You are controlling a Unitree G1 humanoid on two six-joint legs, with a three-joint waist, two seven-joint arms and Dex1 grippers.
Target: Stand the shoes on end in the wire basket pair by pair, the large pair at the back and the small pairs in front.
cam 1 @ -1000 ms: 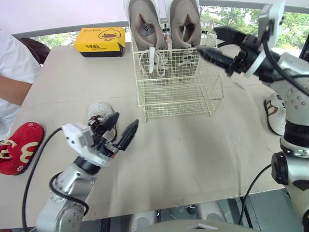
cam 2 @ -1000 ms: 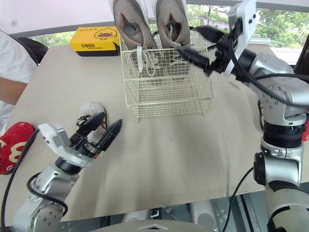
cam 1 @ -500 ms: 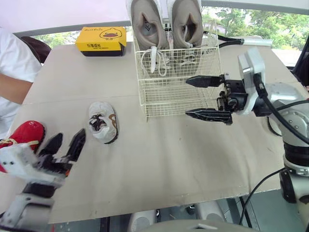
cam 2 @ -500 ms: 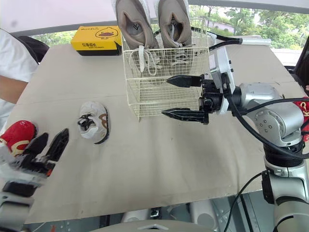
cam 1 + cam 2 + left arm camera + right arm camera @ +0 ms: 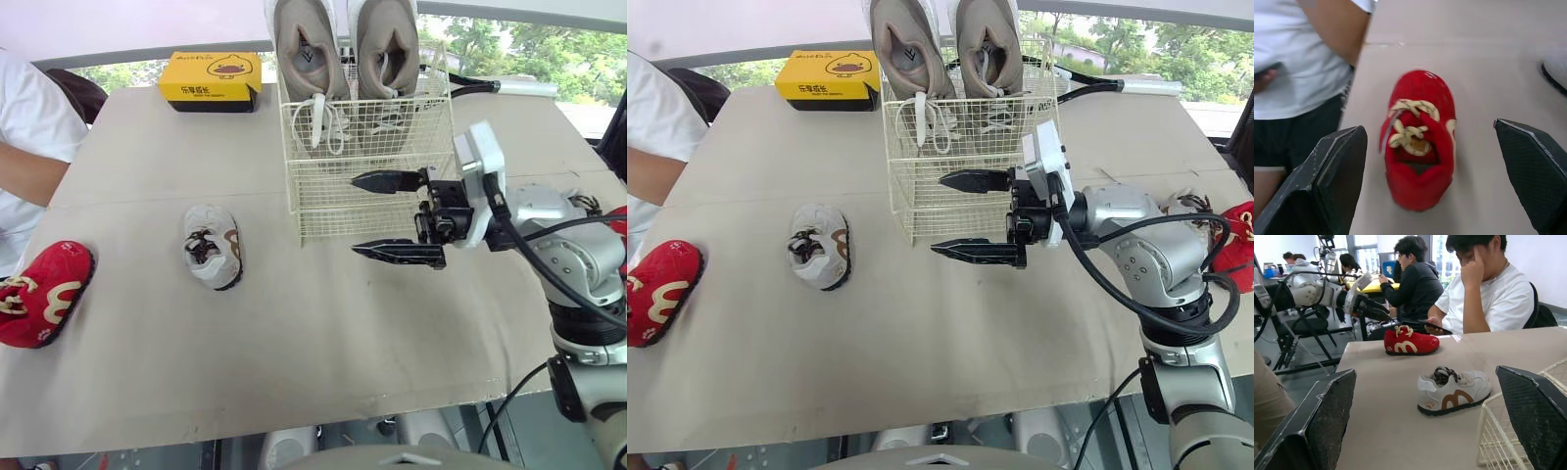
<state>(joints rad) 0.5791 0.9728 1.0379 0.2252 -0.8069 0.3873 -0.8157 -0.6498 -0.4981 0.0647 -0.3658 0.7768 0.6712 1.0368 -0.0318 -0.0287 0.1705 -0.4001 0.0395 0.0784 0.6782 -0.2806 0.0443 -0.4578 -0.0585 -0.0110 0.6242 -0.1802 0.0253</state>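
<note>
A wire basket (image 5: 367,162) stands at the table's back, with the large beige pair (image 5: 312,49) upright on end in its rear. A small white shoe (image 5: 214,247) lies on the table to the basket's front left. A red shoe (image 5: 41,292) rests at the left edge. My right gripper (image 5: 355,214) is open and empty just in front of the basket, pointing left toward the white shoe (image 5: 1452,391). My left gripper (image 5: 1427,126) is open, off to the side and pointing toward the red shoe (image 5: 1420,142) without touching it.
A person in a white shirt (image 5: 24,147) sits at the table's left side, close to the red shoe. A yellow box (image 5: 217,80) lies at the back left. Another white shoe (image 5: 1190,203) and red shoe (image 5: 1239,230) lie at the right edge.
My left arm has pulled away to the left, from beside the white shoe to beyond the red shoe. The right gripper came down from the basket's top to its front.
</note>
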